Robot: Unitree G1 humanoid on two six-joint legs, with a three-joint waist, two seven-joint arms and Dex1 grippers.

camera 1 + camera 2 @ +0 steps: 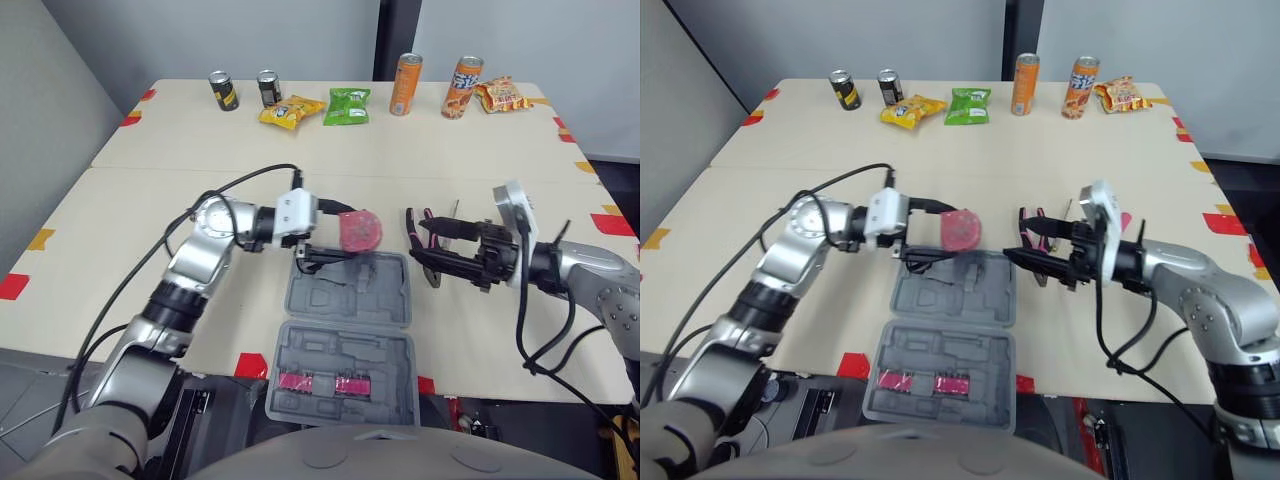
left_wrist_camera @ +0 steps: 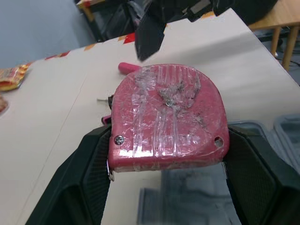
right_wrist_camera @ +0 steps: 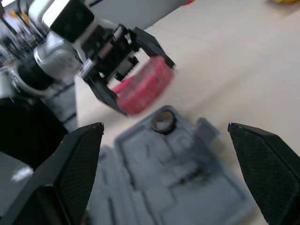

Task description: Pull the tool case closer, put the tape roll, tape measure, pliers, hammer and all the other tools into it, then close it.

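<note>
Your left fingers [image 2: 89, 187] clamp a pink, tape-wrapped tape measure [image 1: 360, 231] above the far edge of the open grey plastic tool case [image 1: 345, 330]; your right fingers [image 3: 70, 168] gape empty beside it.

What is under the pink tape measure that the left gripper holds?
The tape measure hangs in the left gripper over the far edge of the open tool case. The tray spot right beneath it is covered.

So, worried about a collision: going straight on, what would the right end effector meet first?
Likely the tape measure in the left end effector, hanging in the right end effector's line; the open tool case lies lower down. Depth is unclear.
</note>
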